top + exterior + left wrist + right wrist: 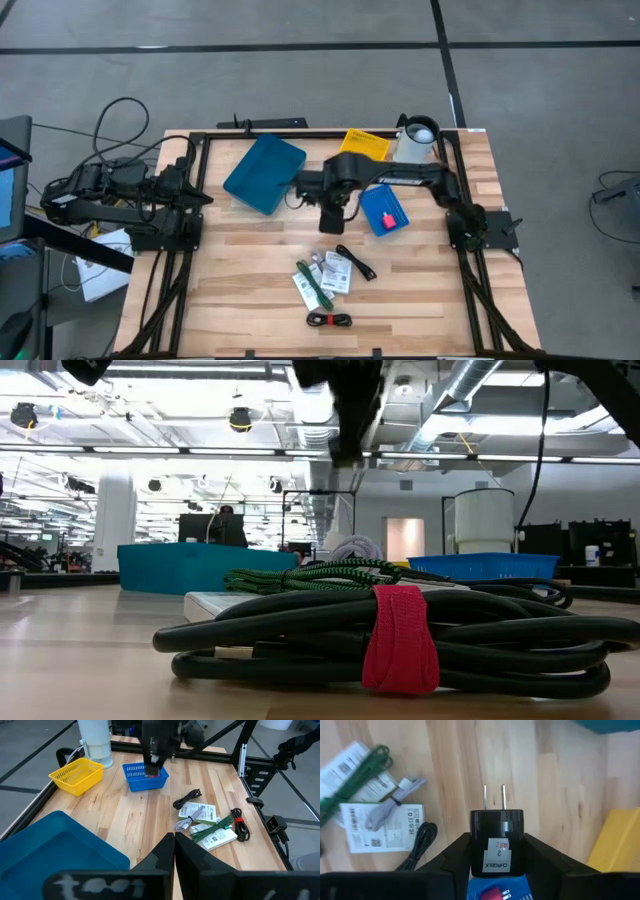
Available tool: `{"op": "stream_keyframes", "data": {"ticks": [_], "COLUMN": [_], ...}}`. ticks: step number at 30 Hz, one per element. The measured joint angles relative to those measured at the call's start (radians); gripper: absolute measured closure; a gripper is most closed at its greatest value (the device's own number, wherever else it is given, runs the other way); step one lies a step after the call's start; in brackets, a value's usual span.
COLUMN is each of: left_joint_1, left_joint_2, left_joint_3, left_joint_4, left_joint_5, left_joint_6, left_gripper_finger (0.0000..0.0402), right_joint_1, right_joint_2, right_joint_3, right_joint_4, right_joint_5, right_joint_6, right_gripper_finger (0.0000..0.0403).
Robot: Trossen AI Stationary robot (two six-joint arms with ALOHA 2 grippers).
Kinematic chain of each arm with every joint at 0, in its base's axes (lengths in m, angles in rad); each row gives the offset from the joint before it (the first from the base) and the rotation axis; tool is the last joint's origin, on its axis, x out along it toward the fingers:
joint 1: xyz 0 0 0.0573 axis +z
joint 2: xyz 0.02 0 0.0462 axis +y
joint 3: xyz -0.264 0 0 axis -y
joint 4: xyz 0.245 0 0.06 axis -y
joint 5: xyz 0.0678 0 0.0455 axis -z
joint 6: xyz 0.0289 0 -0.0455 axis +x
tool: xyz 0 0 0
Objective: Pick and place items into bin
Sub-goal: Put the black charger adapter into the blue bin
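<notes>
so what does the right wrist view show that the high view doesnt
Only the right wrist view shows what the right gripper is shut on: a black charger plug with two metal prongs and a white label.

Only the high view shows the left gripper waiting at the table's left edge, the teal bin, the white cylinder and the black cord with a red strap.

Both show the white cards, green cord, yellow basket and blue basket.

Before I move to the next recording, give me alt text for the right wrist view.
The right tool grips a black two-prong plug charger with a white label above the light wooden table. Below lie white printed cards, a coiled green cord, a grey cable and a black cord.
</notes>
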Motion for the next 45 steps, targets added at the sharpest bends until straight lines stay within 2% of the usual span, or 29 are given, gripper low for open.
{"op": "stream_keyframes", "data": {"ticks": [9, 15, 24, 30, 39, 45], "left_joint_1": [0.000, 0.000, 0.000, 0.000, 0.000, 0.000], "left_joint_2": [0.000, 0.000, 0.000, 0.000, 0.000, 0.000], "left_joint_3": [0.000, 0.000, 0.000, 0.000, 0.000, 0.000], "left_joint_4": [0.000, 0.000, 0.000, 0.000, 0.000, 0.000], "left_joint_5": [0.000, 0.000, 0.000, 0.000, 0.000, 0.000], "left_joint_6": [0.000, 0.000, 0.000, 0.000, 0.000, 0.000], "left_gripper_finger": [0.0401, 0.0401, 0.0401, 0.0401, 0.0401, 0.0401], "right_joint_1": [0.004, 0.032, 0.047, 0.038, 0.034, 0.036], "right_joint_2": [-0.156, -0.220, -0.259, -0.275, -0.337, -0.386], "right_joint_3": [0.000, 0.000, 0.000, -0.002, 0.000, 0.000], "right_joint_4": [0.000, 0.000, 0.000, -0.001, 0.000, 0.000], "right_joint_5": [0.015, 0.030, 0.101, 0.105, 0.129, 0.131], "right_joint_6": [0.083, 0.088, 0.093, 0.079, 0.093, 0.093], "right_gripper_finger": [0.0242, 0.0266, 0.0239, 0.0266, 0.0243, 0.0266]}}
